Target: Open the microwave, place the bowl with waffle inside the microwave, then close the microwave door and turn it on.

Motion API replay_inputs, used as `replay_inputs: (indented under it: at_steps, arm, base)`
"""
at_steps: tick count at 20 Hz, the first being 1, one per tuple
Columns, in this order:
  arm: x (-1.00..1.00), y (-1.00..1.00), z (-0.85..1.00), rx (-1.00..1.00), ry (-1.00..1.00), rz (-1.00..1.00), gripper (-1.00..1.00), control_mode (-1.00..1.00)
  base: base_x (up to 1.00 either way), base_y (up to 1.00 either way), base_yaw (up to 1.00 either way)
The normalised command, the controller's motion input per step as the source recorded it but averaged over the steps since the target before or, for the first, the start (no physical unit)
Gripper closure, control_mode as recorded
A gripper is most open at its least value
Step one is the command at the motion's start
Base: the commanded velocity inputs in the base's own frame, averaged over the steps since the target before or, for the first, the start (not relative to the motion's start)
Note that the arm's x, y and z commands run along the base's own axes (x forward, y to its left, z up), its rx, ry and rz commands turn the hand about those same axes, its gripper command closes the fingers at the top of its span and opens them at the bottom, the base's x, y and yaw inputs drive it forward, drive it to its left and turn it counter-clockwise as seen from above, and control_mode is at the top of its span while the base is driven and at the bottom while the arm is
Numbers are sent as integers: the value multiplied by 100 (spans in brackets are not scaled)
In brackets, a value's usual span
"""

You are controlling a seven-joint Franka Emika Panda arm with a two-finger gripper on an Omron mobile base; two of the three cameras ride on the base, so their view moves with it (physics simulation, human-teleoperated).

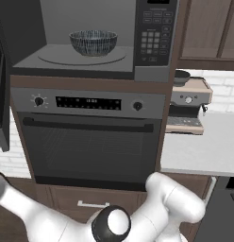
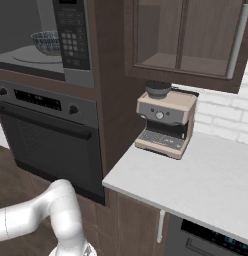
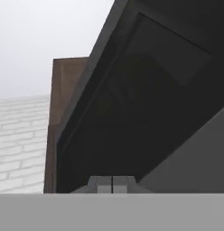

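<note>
The large dark grey boxy microwave (image 1: 90, 42) is seen built into a brown wooden column above the black oven (image 1: 88, 137) with 2 knobs and a long bar handle. Its grey cavity is exposed, and the round dark blue-grey bowl (image 1: 93, 42) with a fine striped pattern and pale rim is found upright on the round turntable, near the middle of the cavity; the same bowl (image 2: 46, 42) is partly visible at the left edge of the right base view. The waffle cannot be made out inside the bowl. The black keypad panel (image 1: 155, 33) is seen to the right of the cavity. The black glossy microwave door (image 1: 1, 85) is swung out at the left edge of the left base view, and its dark outer face (image 3: 145, 99) is looked at closely in the hand view, beside a strip of brown wood and white brick wall. The tool (image 3: 112, 184) is seen at the bottom of the hand view with its 2 tips pressed together and nothing between them, close to the door. A beige and grey coffee machine (image 2: 165, 122) is set on the pale grey tabletop (image 2: 206, 180), to the right of the column.
</note>
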Motion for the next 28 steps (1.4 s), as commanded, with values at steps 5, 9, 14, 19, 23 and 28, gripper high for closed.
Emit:
replay_inputs:
  at_steps: [5,9,14,19,23,28]
  arm:
    - [0,-100,61,34,-6,3,100,-100]
    - [0,-100,61,39,-5,2,100,-100]
    - [0,-100,48,40,-1,4,100,-100]
    - [0,-100,35,37,3,6,100,-100]
    - [8,-100,36,37,4,7,100,-100]
    - [35,-100,21,36,5,11,100,-100]
  base:
    - [0,0,0]
    - [0,0,0]
    - [0,0,0]
    - [0,0,0]
    - [0,0,0]
    - [0,0,0]
